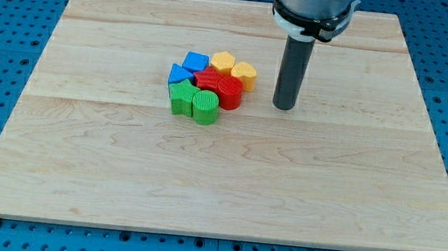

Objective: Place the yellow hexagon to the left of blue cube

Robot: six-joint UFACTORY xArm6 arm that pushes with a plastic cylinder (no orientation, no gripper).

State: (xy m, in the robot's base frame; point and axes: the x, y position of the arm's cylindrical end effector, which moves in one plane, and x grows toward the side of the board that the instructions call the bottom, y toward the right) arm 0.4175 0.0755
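Observation:
The blocks lie in one tight cluster left of the board's centre. The blue cube (196,62) is at the cluster's upper left. A yellow hexagon (223,62) touches its right side, and a second yellow block (244,75) sits right of that. A second blue block (179,76) lies below the cube. My tip (283,106) rests on the board to the right of the cluster, apart from the nearest yellow block by a small gap.
Two red blocks (208,80) (229,93) sit in the cluster's middle. Two green blocks (181,99) (205,107) form its lower edge. The wooden board (218,183) lies on a blue perforated table.

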